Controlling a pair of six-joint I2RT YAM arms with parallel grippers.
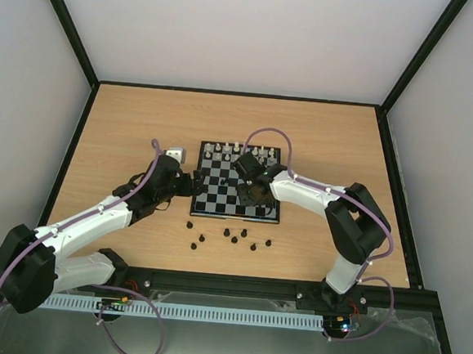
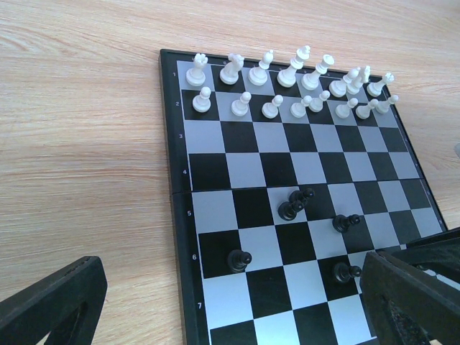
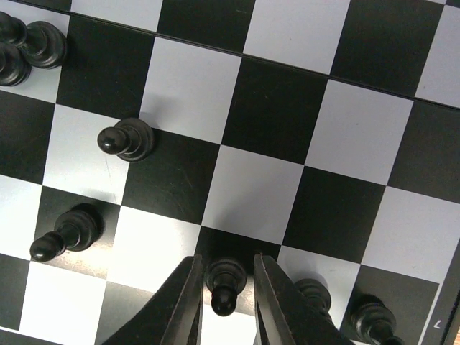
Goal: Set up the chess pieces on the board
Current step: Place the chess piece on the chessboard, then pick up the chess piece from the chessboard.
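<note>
Black chess pieces [image 1: 234, 239]: several loose on the table [image 1: 126, 127] just in front of the board [image 1: 218, 202], a few on its middle and near rows. White pieces [image 2: 287, 75] fill the two far rows. Right hand [image 3: 226, 269] over board, fingers close either side of one black pawn [image 3: 224, 282]; cannot tell if clamped. Left hand [image 1: 192, 183] at board's left edge, spread wide, holding nothing.

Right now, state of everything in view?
Board, flat on table.
Left gripper, open, empty, at board's left edge.
Right gripper, fingers flank a black pawn; grip unclear.
White pieces, lined up in two far rows.
Black pieces on board, scattered mid-board.
Black pieces on table, off board, near side.
</note>
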